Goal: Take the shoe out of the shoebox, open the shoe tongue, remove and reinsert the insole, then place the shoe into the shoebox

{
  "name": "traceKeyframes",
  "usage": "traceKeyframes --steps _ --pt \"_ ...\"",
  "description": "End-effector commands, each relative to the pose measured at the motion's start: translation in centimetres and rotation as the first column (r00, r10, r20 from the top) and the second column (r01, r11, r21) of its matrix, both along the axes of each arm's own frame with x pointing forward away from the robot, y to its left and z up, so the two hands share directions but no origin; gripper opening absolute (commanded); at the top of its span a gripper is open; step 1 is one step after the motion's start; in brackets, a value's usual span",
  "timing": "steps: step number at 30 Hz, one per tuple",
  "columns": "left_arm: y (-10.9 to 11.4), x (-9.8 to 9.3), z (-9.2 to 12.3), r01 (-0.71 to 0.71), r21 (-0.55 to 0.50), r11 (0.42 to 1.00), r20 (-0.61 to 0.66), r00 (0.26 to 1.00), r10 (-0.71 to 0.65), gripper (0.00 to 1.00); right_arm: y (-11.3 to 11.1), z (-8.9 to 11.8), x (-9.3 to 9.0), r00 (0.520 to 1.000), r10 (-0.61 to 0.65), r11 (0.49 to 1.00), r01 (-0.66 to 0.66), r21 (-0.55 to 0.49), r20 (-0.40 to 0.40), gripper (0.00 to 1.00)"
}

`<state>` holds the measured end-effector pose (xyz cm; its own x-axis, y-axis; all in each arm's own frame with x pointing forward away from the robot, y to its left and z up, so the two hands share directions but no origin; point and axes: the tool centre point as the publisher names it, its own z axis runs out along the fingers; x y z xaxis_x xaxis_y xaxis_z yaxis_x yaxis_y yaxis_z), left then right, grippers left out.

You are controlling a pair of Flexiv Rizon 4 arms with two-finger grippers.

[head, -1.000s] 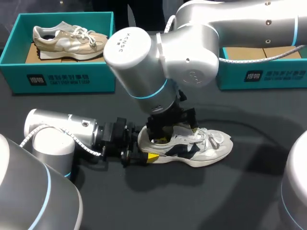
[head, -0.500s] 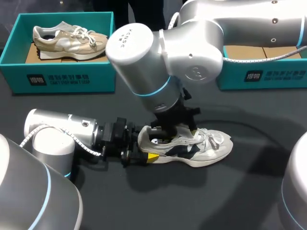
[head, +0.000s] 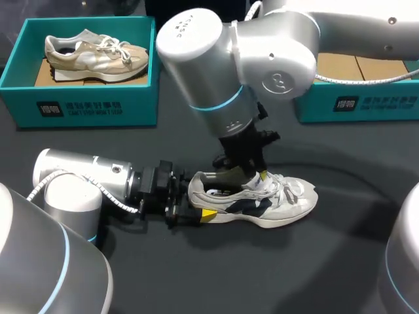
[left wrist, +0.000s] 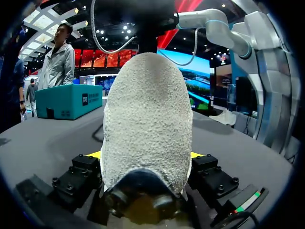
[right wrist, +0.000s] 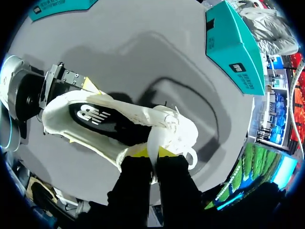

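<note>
Left shoebox (head: pixel 85 98): teal and open-topped, at the far left of the surface. It holds a beige shoe (head: pixel 95 52) standing sole down on brown cardboard.
Right shoebox (head: pixel 357 98): teal, at the far right of the surface, partly hidden behind the right arm. Brown cardboard shows inside it.
Surface (head: pixel 314 261): dark grey; it carries both boxes and the white shoe, which lies out in the open, well apart from either box.
Right arm (head: pixel 262 59): enters from the right, crosses in front of the right shoebox and comes down over the middle of the white shoe, hiding part of its opening in the head view.
Left arm (head: pixel 85 183): lies low along the surface, pointing at the shoe's heel.
White shoe (head: pixel 262 199): white with dark side panels, sole down, with its toe away from the left arm.
Insole (right wrist: pixel 102 117): dark, seen inside the shoe's opening.
Tongue (right wrist: pixel 155 138): pulled up from the laces.
Left claw (left wrist: pixel 147 155): fingers set wide on either side of the heel, a yellow tip pressed to each side, gripping it.
Right claw (right wrist: pixel 151 152): fingers almost together, pinching the tongue's top edge between the yellow tips.
</note>
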<state>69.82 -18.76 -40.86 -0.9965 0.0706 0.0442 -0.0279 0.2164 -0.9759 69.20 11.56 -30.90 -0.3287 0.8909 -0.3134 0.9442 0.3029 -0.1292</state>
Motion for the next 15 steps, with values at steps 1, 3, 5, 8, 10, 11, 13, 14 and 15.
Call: traceKeyframes --steps 1,3,5,8,10,11,13,14,15 --pt "0.1 0.1 -0.1 -0.001 0.002 1.000 0.000 1.000 0.001 0.00 -2.7 0.8 1.1 0.985 0.152 0.983 -0.142 0.120 -0.081 0.00" --pt "0.1 0.1 -0.1 -0.001 0.002 1.000 0.000 1.000 0.001 0.00 -3.4 0.8 1.4 0.969 0.223 0.965 -0.204 0.161 -0.108 0.00" --pt "0.1 0.1 -0.1 -0.001 0.002 1.000 0.000 1.000 0.001 0.00 -4.0 0.6 1.8 0.943 0.316 0.932 -0.289 0.220 -0.099 0.00" --pt "0.1 0.1 -0.1 -0.001 0.002 1.000 0.000 1.000 0.001 0.00 -4.4 0.3 2.0 0.914 0.397 0.887 -0.357 0.294 -0.087 0.00" --pt "0.1 0.1 -0.1 -0.001 0.002 1.000 0.000 1.000 0.001 0.00 -4.4 0.3 2.0 0.914 0.397 0.887 -0.357 0.294 -0.087 0.00" --pt "0.1 0.1 -0.1 -0.001 0.002 1.000 0.000 1.000 0.001 0.00 -4.4 0.3 2.0 0.914 0.397 0.887 -0.357 0.294 -0.087 0.00" --pt "0.1 0.1 -0.1 -0.001 0.002 1.000 0.000 1.000 0.001 0.00 -4.4 0.3 2.0 0.914 0.397 0.887 -0.357 0.294 -0.087 0.00" --pt "0.1 0.1 -0.1 -0.001 0.002 1.000 0.000 1.000 0.001 0.00 -4.4 0.3 2.0 0.914 0.397 0.887 -0.357 0.294 -0.087 0.00" --pt "0.1 0.1 -0.1 -0.001 0.002 1.000 0.000 1.000 0.001 0.00 -4.4 0.3 2.0 0.914 0.397 0.887 -0.357 0.294 -0.087 0.00"
